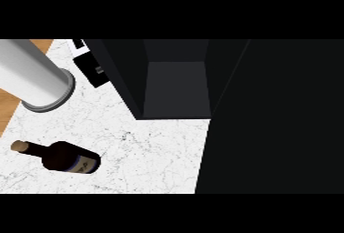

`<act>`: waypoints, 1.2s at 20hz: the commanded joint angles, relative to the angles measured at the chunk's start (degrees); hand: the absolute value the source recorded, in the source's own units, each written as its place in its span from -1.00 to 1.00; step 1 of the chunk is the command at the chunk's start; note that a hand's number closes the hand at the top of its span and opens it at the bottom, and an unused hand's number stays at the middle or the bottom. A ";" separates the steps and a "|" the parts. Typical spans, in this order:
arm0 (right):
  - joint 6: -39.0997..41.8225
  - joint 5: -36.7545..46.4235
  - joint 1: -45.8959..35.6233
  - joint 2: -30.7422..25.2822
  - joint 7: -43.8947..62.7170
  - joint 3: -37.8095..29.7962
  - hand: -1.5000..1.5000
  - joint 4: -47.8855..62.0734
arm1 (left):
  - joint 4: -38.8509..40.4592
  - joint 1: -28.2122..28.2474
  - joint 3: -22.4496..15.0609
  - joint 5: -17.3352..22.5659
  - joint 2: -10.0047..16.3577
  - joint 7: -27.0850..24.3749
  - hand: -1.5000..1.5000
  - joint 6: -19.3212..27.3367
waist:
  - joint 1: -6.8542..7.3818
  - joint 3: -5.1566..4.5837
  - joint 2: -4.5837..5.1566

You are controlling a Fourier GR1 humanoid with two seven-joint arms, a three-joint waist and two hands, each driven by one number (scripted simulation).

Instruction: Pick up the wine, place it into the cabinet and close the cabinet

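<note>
Wine bottle (67, 158) left of open cabinet (176, 86); grey cylinder (33, 75) beyond; hands' state untellable.

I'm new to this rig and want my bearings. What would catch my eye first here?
The open black cabinet dominates the top centre, and a broad dark panel, likely its door, covers the right side. On the white marble counter at the lower left is the dark wine bottle, its cork toward the left edge. A pale grey cylinder crosses the upper left corner.
</note>
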 commanded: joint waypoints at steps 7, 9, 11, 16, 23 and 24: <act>-4.07 7.73 0.34 -3.00 6.91 3.90 -1.00 -11.88 | 1.12 -4.28 -5.92 -13.05 -8.27 -1.10 -1.00 0.20 | -0.64 0.02 -0.12; -3.54 8.07 0.48 -3.97 4.68 4.52 -1.00 -9.57 | 6.90 -5.31 -5.28 -15.21 -9.14 -1.82 -1.00 -5.18 | -0.46 0.01 0.03; -4.74 6.33 -1.26 -4.19 6.62 1.77 -1.00 -10.51 | 7.00 -5.63 -6.08 -19.22 -11.89 -3.02 -1.00 -4.86 | -0.31 0.02 0.05; -6.36 7.42 -1.64 -5.86 8.85 4.25 -1.00 -13.26 | 11.94 -4.77 -4.87 -24.81 -14.70 -5.13 -1.00 -8.85 | -0.66 -0.02 -0.10; -8.96 10.33 -4.47 -5.94 7.81 5.63 -1.00 -9.46 | 19.91 -5.70 -1.48 -34.95 -18.91 -12.16 -1.00 -17.78 | -0.09 -0.04 -0.08; -7.61 5.93 -6.03 -7.45 9.44 0.21 -1.00 -9.55 | 21.23 -7.04 -1.33 -35.78 -18.65 -12.36 -1.00 -18.00 | 0.14 0.01 0.09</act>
